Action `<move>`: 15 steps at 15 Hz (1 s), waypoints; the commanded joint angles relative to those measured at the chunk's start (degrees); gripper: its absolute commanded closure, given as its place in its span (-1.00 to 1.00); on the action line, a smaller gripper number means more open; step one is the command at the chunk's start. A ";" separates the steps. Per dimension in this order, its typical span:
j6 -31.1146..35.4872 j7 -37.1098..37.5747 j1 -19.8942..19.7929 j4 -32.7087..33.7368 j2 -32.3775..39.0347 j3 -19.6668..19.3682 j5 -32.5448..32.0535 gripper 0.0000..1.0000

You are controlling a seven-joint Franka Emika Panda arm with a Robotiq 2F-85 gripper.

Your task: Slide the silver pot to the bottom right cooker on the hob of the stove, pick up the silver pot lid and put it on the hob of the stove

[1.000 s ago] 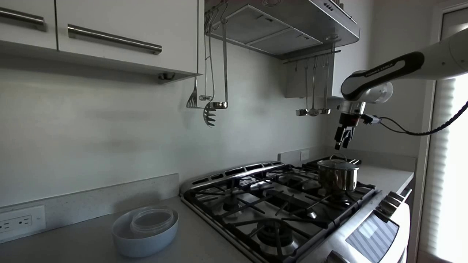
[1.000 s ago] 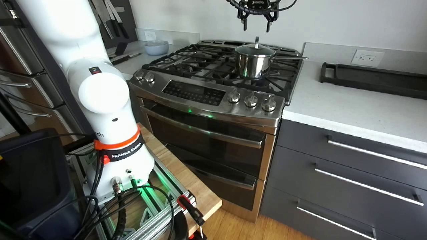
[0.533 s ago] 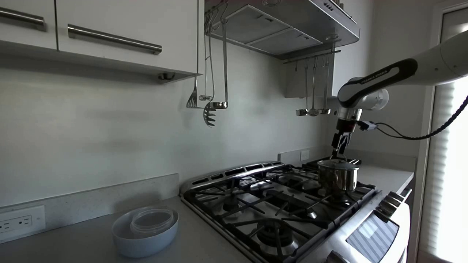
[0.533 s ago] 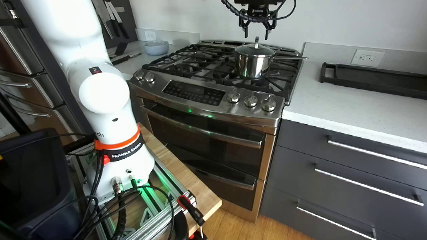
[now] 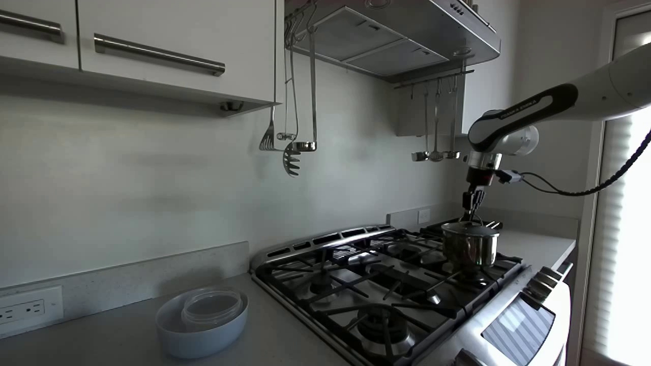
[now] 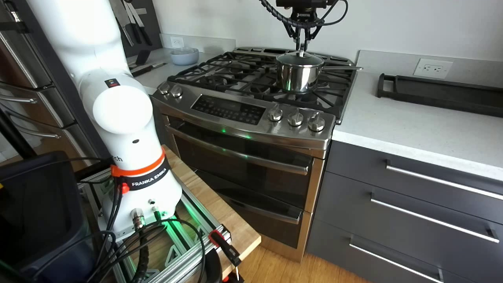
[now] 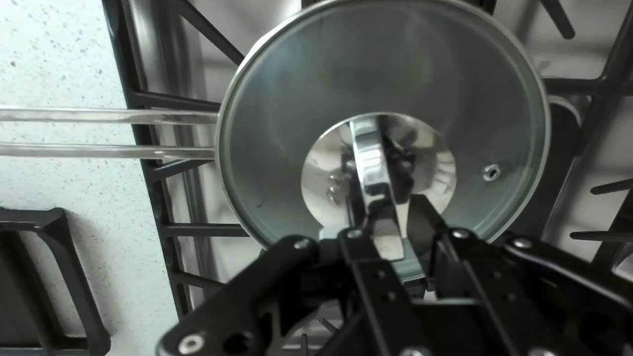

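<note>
We see the metal-rimmed glass lid (image 7: 382, 94) on the shiny, straight-sided pot (image 6: 296, 78), at the near right of the hob (image 6: 214, 80) in an exterior view. The gripper (image 6: 301, 48) straddles the arched handle (image 7: 371, 160); whether its jaws clench it we cannot tell. Only the wrist view shows a round vent (image 7: 491, 172).

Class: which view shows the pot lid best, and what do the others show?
The wrist view: it looks down on the pot lid, so its round top, small hole and handle show clearly, though the gripper hides its lower edge. Both exterior views show it as a flattened oval on the pot.
</note>
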 commanded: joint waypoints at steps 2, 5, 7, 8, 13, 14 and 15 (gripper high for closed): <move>0.52 -1.35 -0.19 0.12 -0.33 -0.05 0.20 1.00; -0.03 -1.63 -0.20 0.83 -0.29 -0.05 -0.18 0.93; -0.47 -1.69 -0.11 1.64 -0.41 0.04 -0.22 0.93; -1.03 -1.41 0.03 2.36 -0.67 0.21 -0.65 0.93; -3.78 -3.27 1.39 5.56 -2.84 1.64 -2.02 0.93; -4.08 -3.96 1.93 5.72 -3.37 2.13 -2.22 0.93; -4.99 -4.94 2.45 6.22 -3.71 2.56 -1.80 0.93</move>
